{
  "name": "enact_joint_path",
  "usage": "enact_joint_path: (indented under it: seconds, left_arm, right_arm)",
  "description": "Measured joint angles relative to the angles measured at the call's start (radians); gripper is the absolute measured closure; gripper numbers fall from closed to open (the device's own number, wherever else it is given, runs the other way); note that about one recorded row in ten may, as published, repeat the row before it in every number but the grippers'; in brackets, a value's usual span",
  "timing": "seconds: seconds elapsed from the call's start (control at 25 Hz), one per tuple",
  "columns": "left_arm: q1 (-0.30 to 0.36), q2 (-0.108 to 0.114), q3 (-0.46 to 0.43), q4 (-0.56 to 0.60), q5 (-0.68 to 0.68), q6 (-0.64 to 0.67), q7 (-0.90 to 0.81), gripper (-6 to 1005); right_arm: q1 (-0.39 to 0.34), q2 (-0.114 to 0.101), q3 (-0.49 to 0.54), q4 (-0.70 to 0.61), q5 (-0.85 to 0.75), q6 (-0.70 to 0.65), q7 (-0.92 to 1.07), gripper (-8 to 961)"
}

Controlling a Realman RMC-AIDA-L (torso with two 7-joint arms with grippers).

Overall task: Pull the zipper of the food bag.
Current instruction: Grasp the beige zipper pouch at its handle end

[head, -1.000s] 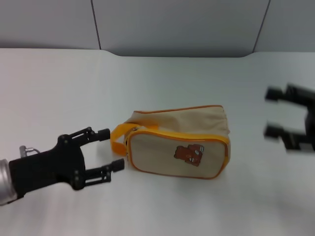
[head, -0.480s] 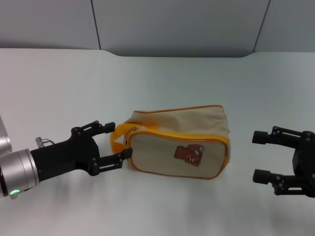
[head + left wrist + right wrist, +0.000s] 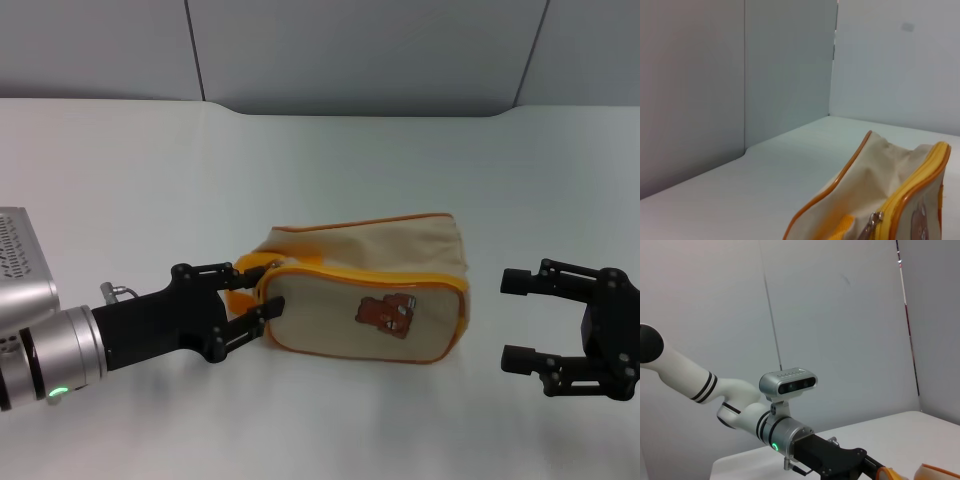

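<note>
Zipper [image 3: 872,226] end of food bag [image 3: 375,300] between left gripper [image 3: 240,296] spread fingers, right gripper [image 3: 520,319] fingers apart.

Matt beige cloth forms the food bag [image 3: 365,300], edged in smooth orange piping; its zipper [image 3: 871,226] pull is dull silver metal. The white table [image 3: 320,170] looks smooth and matt.
</note>
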Motion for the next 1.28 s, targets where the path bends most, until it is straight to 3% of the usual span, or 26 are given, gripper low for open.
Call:
enact_joint_path:
  seconds: [0.24,0.72,1.0,1.04,1.08,1.12,1.28]
  left_arm:
    - [-0.009,-0.001,0.0,-0.006,0.0,0.003,0.013,688]
    - [-0.009,-0.001,-0.006,-0.008,-0.006,0.058,0.07,838]
    - [-0.009,0.008,-0.012,0.008,-0.008,0.152,0.109,886]
    - [-0.011,0.009,-0.012,0.013,-0.008,0.161,0.11,886]
    - [-0.012,0.011,-0.012,0.025,-0.008,0.174,0.11,886]
    - [-0.012,0.011,-0.012,0.025,-0.008,0.174,0.11,886]
    - [-0.012,0.023,-0.011,0.059,-0.007,0.226,0.111,885]
  right_arm:
    - [0.001,0.0,0.0,0.001,0.0,0.005,0.0,136]
    - [0.02,0.006,0.009,0.0,0.006,0.01,0.0,136]
    - [0.074,0.043,0.052,-0.039,0.021,0.051,-0.007,137]
    - [0.082,0.051,0.053,-0.05,0.022,0.067,-0.012,137]
    - [0.096,0.078,0.049,-0.075,0.023,0.111,-0.038,137]
    - [0.096,0.078,0.049,-0.075,0.023,0.111,-0.038,137]
    - [0.129,0.111,0.04,-0.062,0.023,0.191,-0.191,137]
